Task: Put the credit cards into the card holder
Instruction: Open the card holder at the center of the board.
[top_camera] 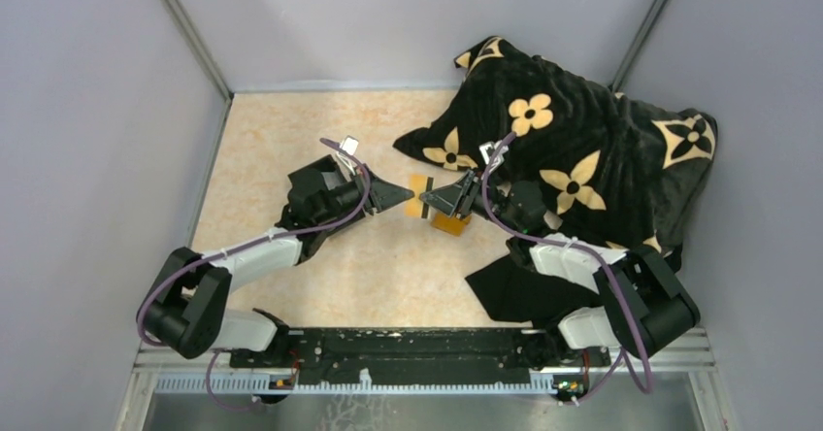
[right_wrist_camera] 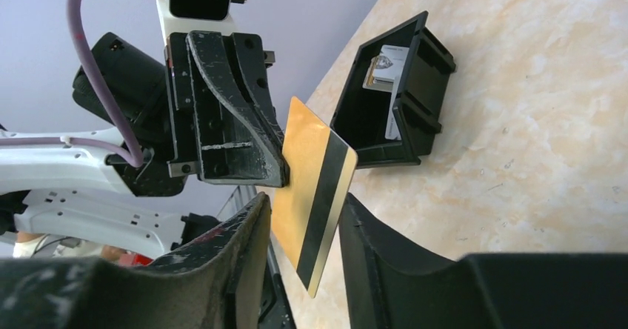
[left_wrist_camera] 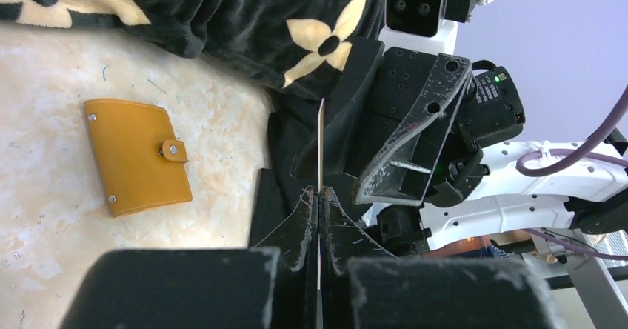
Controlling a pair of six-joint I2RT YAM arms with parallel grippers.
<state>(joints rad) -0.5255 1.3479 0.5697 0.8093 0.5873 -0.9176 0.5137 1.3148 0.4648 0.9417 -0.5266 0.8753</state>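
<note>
your left claw (top_camera: 409, 196) is pinched fully shut on one edge of the golden card (right_wrist_camera: 305, 167), holding it in the air over the middle of the table (top_camera: 281, 140). from the left wrist the card shows edge-on between the closed fingers. your right claw (right_wrist_camera: 304, 199) faces it from the right, about half open, with a finger on each side of the card; you cannot tell whether either finger touches it. the card holder (left_wrist_camera: 137, 156) lies flat and snapped shut on the table, just near of the right claw and beside the edge of the black flowered blanket (top_camera: 592, 149). behind the left claw, on the left, the black box (right_wrist_camera: 392, 99) sits open with pale cards (right_wrist_camera: 381, 71) inside.
</note>
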